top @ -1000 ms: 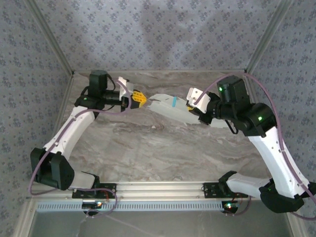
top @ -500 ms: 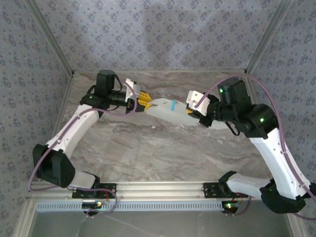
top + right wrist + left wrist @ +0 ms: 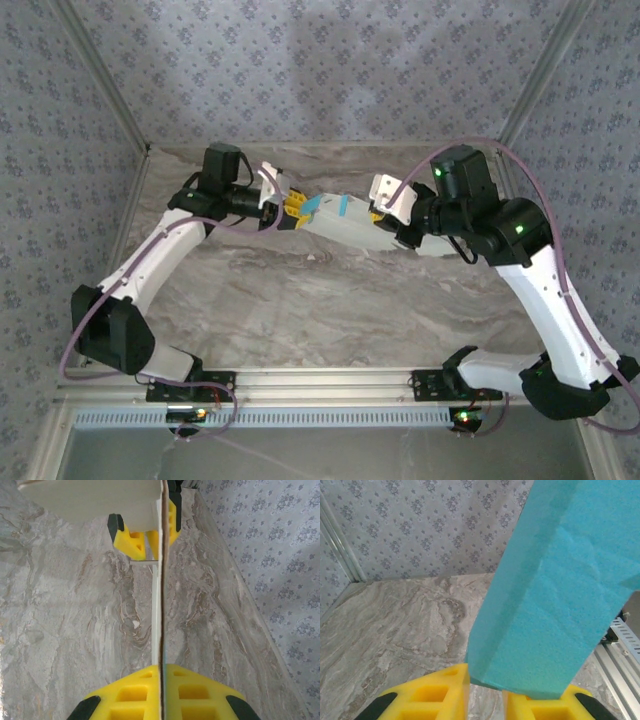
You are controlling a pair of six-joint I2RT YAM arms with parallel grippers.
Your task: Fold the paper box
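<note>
light blue and beige paper box (image 3: pixel 345 220), yellow end effector fingers (image 3: pixel 437 696), grey-veined marble table (image 3: pixel 300 300)

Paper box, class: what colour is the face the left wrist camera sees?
Light blue paper box, clearest in the left wrist view.

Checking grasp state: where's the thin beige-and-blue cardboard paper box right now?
In the top view, the thin beige-and-blue cardboard box hangs above the marble table's far middle, pinched by the right gripper, with the left gripper part open at its near end.

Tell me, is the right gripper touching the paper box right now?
Touching. In the right wrist view the right gripper has its yellow fingers closed on the thin edge of the paper box, no gap either side.
</note>
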